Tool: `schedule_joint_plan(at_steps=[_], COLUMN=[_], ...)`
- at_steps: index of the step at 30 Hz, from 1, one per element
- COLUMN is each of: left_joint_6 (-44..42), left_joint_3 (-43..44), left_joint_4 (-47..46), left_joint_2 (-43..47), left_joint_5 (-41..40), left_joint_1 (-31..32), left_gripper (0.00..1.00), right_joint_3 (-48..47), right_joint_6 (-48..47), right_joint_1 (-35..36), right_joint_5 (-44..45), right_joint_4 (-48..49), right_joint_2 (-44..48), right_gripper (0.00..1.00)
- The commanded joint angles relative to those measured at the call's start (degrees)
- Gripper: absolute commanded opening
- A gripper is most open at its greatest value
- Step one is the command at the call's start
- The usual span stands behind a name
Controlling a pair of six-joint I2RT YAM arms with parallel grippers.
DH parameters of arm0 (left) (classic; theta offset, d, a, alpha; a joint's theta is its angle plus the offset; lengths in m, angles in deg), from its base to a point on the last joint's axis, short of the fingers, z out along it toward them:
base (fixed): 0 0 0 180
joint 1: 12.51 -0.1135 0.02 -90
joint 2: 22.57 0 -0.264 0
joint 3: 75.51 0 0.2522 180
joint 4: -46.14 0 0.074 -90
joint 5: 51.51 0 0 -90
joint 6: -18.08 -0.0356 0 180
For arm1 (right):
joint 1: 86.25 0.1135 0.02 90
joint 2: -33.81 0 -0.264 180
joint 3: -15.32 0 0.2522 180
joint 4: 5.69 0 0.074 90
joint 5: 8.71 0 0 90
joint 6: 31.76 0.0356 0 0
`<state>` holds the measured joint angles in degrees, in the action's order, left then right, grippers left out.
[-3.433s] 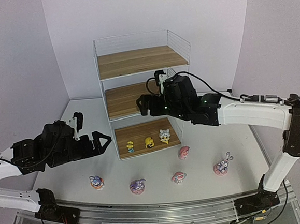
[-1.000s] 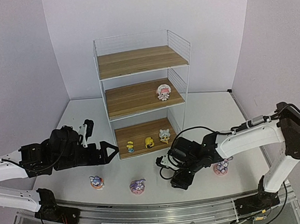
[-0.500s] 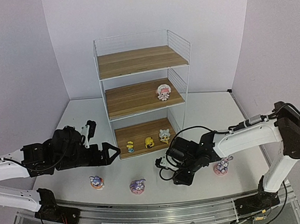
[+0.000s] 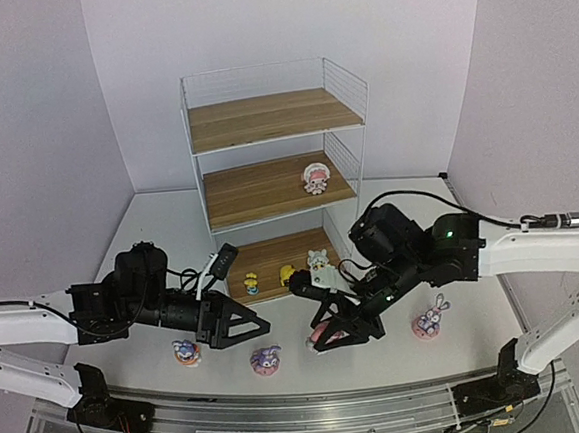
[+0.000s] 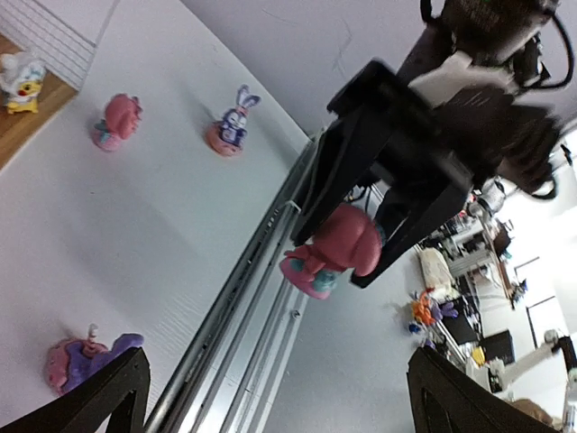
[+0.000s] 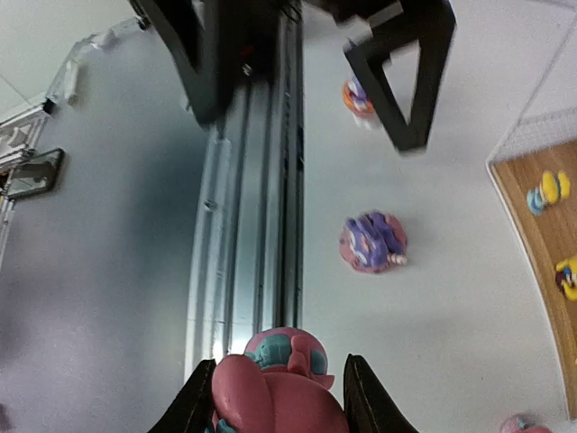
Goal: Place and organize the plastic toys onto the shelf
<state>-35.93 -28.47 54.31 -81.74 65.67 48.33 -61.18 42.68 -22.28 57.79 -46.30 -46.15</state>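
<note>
My right gripper (image 4: 326,336) is shut on a pink round-headed toy (image 4: 318,332) and holds it well above the table, in front of the shelf (image 4: 266,113). In the right wrist view this toy (image 6: 279,388) fills the gap between the fingers (image 6: 194,406). My left gripper (image 4: 253,330) hangs open to its left, empty; its wrist view faces the held toy (image 5: 338,248). One pink-and-white toy (image 4: 316,177) stands on the middle board, three yellowish ones (image 4: 288,274) on the bottom board. Purple bunnies (image 4: 187,352) (image 4: 266,360) (image 4: 431,318) lie on the table, as does another pink toy (image 5: 115,120).
A metal rail (image 4: 305,416) runs along the table's near edge, just in front of the bunnies. The shelf's top board (image 4: 270,118) is bare. The two grippers are close together, with one bunny (image 6: 372,242) on the table between them.
My right gripper has shut on the pink toy and raised it off the table. The left arm has reached further right, toward the right gripper, still open.
</note>
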Motion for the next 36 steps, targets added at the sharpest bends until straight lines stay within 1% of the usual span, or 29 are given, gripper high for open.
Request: schedule_joint_plan(at_steps=[1, 3, 5, 9, 12, 18, 20, 25, 32, 36], left_joint_6=[-1.3, 0.5, 1.6, 2.3, 3.7, 6.7, 7.2, 7.6, 8.1, 8.7], left_joint_3=[1.0, 0.8, 0.9, 2.1, 2.5, 3.7, 4.1, 4.8, 5.0, 4.9], left_joint_4=[-17.8, -25.4, -29.0, -29.3, -30.3, -33.3, -34.2, -35.0, -36.6, -38.2], left_joint_2=[-6.1, -7.2, -7.3, -7.0, -8.1, -11.7, -12.3, -13.0, -13.4, -13.7], left_joint_5=[19.0, 23.7, 26.3, 25.3, 25.4, 24.0, 23.9, 23.5, 24.4, 25.1], left_joint_1=[0.2, 0.1, 0.2, 0.2, 0.2, 0.5, 0.6, 0.7, 0.8, 0.8], left_gripper=[0.99, 0.99, 0.99, 0.99, 0.99, 0.97, 0.95, 0.82, 0.69, 0.58], right_joint_3=[-4.8, -6.0, -7.2, -8.9, -10.0, -10.9, -11.3, -11.4, -11.5, -11.8], right_joint_6=[-5.9, -6.9, -7.7, -9.0, -9.8, -9.5, -9.3, -9.1, -8.6, -8.6], right_joint_1=[0.3, 0.4, 0.4, 0.6, 0.8, 0.8, 0.8, 0.8, 0.8, 0.8], right_joint_5=[-16.8, -18.0, -18.7, -18.9, -15.6, -9.6, -8.8, -9.3, -10.4, -11.0], right_joint_4=[0.9, 0.9, 0.9, 1.0, 1.7, 6.9, 7.6, 9.0, 10.8, 11.4], right_joint_2=[3.5, 3.5, 2.9, 1.7, 1.1, 0.2, -0.4, -0.8, -1.4, -1.9], right_gripper=[0.0, 0.0, 0.0, 0.0, 0.0, 0.0, 0.0, 0.0, 0.0, 0.0])
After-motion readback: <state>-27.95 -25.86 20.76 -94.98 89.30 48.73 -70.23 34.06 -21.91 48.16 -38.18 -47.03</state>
